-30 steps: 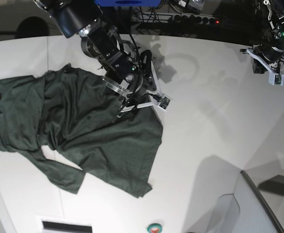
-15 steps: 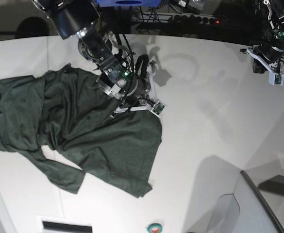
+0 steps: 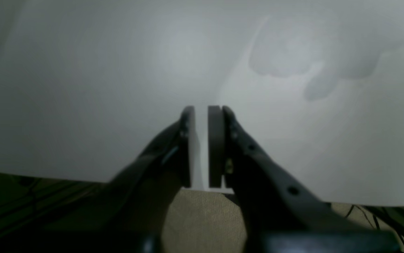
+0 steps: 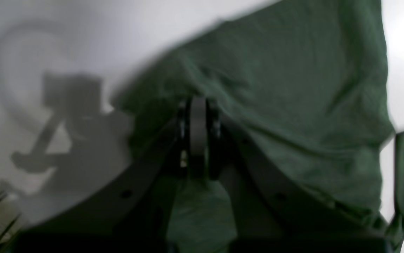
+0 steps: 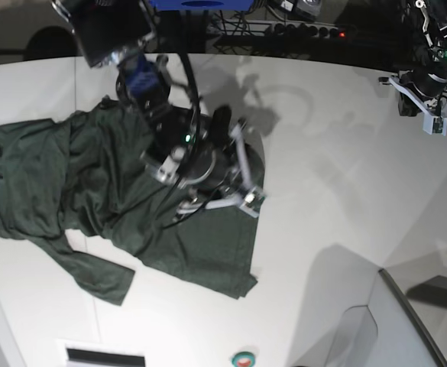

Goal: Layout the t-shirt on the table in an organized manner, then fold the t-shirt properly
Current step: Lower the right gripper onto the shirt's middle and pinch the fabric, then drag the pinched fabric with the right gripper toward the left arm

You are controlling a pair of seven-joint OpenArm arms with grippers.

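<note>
While the right tool is pinching a fold of the t-shirt with its jaws fully closed, the cloth is lying rumpled on the bench. Pulling low and steadily outward is looking wise. The left tool is hanging narrowly parted, holding nothing.

The black, cylinder-segmented right arm carries a small green indicator light, loose black cables and a pale grey bracket with a small camera block. The black left arm also shows a green light and a white bracket. Both wrist views show matt black, curved fingers dotted with small screw holes.
</note>
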